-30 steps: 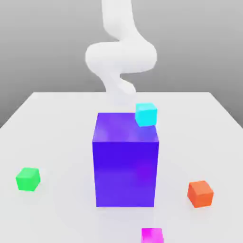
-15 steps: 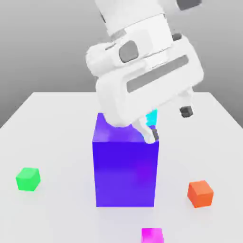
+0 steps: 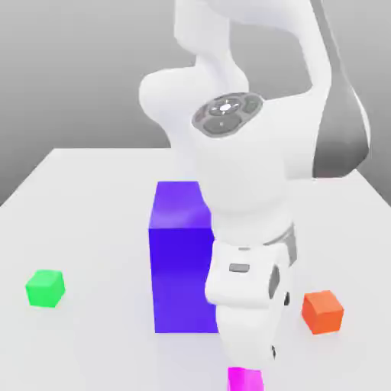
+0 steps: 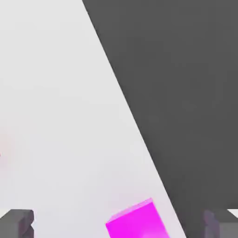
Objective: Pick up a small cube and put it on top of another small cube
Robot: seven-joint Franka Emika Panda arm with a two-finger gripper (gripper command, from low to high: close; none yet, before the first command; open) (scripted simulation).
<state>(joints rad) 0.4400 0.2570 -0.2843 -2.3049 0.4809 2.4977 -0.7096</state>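
Clearly the gripper, fingers spread wide and holding nothing, hangs over the magenta cube at the table's near edge, so it should probably centre and square to the skewed faces before descending, well away from the green cube.

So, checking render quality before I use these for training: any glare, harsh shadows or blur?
Exterior view: soft even light, faint shadow at the big blue-purple block, a pale sheen on its top, the arm's edges slightly soft. Hand view: flat light, a glow on the magenta cube, blurred fingertips.
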